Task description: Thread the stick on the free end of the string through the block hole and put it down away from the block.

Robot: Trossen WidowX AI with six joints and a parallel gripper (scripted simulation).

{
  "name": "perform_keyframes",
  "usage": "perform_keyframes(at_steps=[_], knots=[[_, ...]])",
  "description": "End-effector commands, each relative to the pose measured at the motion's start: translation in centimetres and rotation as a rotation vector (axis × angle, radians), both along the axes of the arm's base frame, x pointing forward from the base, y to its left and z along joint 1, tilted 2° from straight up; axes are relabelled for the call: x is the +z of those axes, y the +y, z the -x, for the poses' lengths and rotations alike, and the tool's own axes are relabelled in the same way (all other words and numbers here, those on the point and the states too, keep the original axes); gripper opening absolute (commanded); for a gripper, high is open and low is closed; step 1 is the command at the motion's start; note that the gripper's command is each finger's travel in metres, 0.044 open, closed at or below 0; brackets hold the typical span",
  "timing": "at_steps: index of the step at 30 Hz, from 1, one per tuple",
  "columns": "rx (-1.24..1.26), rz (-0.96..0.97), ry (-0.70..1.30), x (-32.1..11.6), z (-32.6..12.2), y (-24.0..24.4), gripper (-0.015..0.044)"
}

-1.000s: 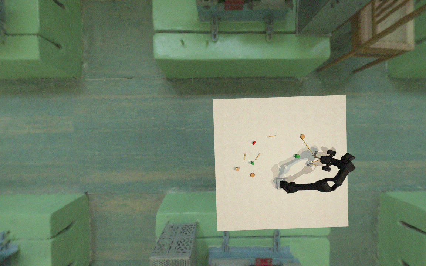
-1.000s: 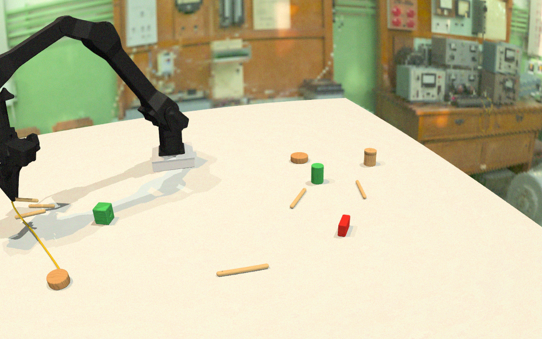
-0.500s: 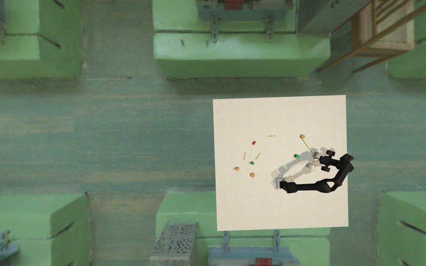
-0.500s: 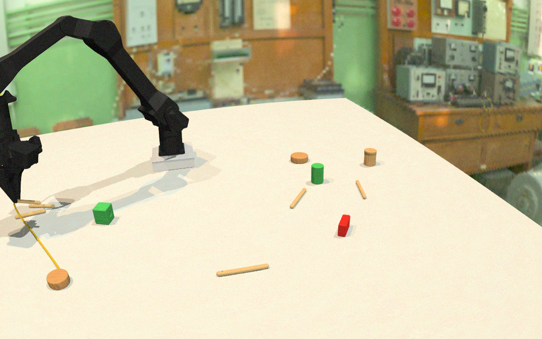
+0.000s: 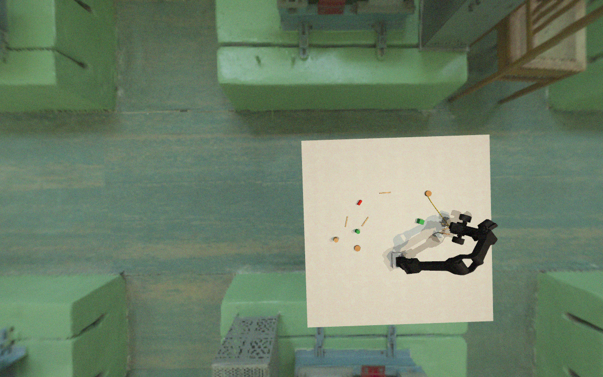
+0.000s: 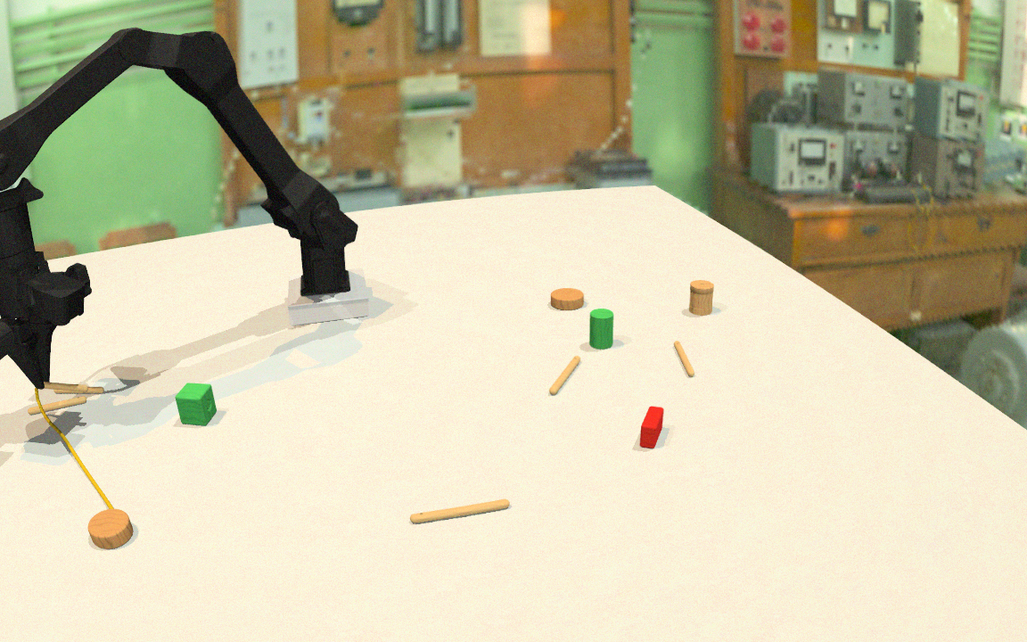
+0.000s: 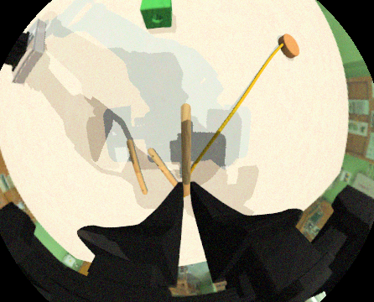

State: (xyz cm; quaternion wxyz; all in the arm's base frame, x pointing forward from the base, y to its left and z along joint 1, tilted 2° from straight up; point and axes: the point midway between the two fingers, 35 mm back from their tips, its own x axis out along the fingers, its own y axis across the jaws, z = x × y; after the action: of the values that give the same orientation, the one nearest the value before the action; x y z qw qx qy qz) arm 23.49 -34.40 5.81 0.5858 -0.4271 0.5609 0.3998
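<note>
My gripper (image 5: 448, 225) (image 6: 41, 386) (image 7: 186, 186) is shut on the wooden stick (image 7: 186, 143), which is held above the table and points toward the block's side in the wrist view. The yellow string (image 5: 436, 206) (image 6: 86, 471) (image 7: 250, 88) runs nearly straight from the fingertips to the round wooden button (image 5: 427, 192) (image 6: 110, 528) (image 7: 290, 46). The green block (image 5: 420, 221) (image 6: 194, 405) (image 7: 155, 13) stands on the table, apart from the stick and the string. A hole shows in its side in the wrist view. The string's join to the stick is hidden by the fingertips.
Two loose sticks (image 7: 137, 168) (image 7: 163, 165) lie beside the held stick, below the gripper. Farther off are a red block (image 6: 651, 427), a green cylinder (image 6: 601, 328), a wooden disc (image 6: 566, 299), a wooden cylinder (image 6: 701, 298) and more loose sticks (image 6: 460, 512) (image 6: 565, 374) (image 6: 684, 358).
</note>
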Motion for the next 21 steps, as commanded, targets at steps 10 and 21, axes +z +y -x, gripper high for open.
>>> perform_keyframes(at_steps=[10, 21], knots=[[0.003, 0.003, 0.002, -1.0, 0.9, 0.9, 0.0], [0.003, 0.0, 0.002, -1.9, 1.5, 1.7, 0.0]])
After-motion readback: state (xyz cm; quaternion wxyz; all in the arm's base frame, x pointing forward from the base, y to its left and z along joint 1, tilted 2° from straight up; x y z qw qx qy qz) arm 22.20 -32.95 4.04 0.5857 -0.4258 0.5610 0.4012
